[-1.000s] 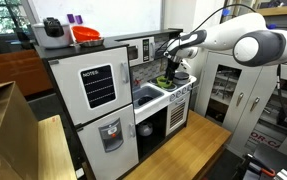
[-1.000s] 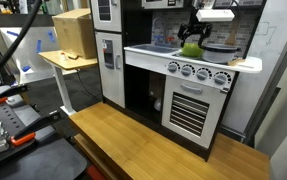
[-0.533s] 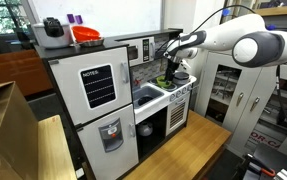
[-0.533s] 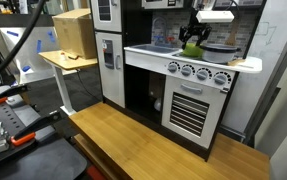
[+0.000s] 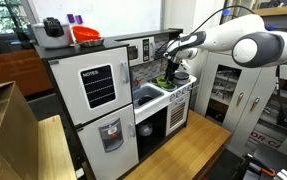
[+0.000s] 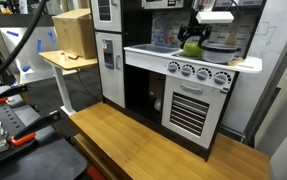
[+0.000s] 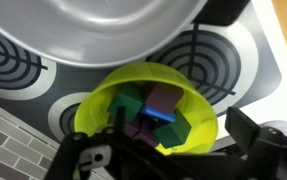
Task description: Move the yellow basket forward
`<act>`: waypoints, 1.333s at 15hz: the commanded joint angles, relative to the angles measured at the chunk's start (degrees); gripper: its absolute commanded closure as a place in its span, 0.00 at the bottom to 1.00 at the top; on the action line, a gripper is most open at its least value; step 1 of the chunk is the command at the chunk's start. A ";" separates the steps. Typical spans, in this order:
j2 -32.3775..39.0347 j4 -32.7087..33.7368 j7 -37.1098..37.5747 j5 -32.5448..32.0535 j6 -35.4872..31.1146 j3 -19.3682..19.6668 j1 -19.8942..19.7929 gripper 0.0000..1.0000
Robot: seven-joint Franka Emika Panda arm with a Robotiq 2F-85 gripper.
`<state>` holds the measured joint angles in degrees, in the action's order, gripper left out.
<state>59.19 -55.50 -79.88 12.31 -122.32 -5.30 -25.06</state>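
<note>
The yellow basket [image 7: 198, 125] is a small lime bowl holding green, purple and blue blocks. It sits on the toy stove top [image 7: 245, 62], between the burners. It also shows in both exterior views [image 5: 164, 79] [image 6: 191, 46]. My gripper [image 7: 181, 130] hangs straight over it, seen in both exterior views [image 5: 170, 67] [image 6: 193, 34]. The fingers are spread: one dark finger stands over the basket's left inside, the other just outside its right rim. I cannot tell whether either finger touches the basket.
A big grey pot [image 7: 123, 30] stands just to the right of the basket. An orange-red bowl [image 5: 86, 35] and a light grey pot [image 5: 51, 28] sit on top of the toy fridge. A sink [image 5: 143, 97] lies beside the stove. A wooden table [image 6: 153, 140] stands in front.
</note>
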 commanded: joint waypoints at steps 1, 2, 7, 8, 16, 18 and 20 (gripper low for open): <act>0.08 -0.16 -1.22 -0.49 -1.71 0.11 0.16 0.00; -0.01 -0.34 -1.30 -0.51 -2.01 0.12 0.18 0.00; -0.38 -1.14 -2.26 0.35 -4.20 -0.53 -0.46 0.00; -0.57 -1.52 -2.62 0.65 -5.11 -0.76 -0.69 0.00; 0.30 0.05 -2.21 0.99 -3.63 -0.76 -1.34 0.00; 0.02 -0.52 -1.56 0.34 -4.42 -0.09 -0.78 0.00; 0.02 -0.52 -1.55 0.35 -4.39 -0.09 -0.79 0.00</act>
<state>59.21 -56.02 -81.43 12.66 -126.71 -5.39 -25.85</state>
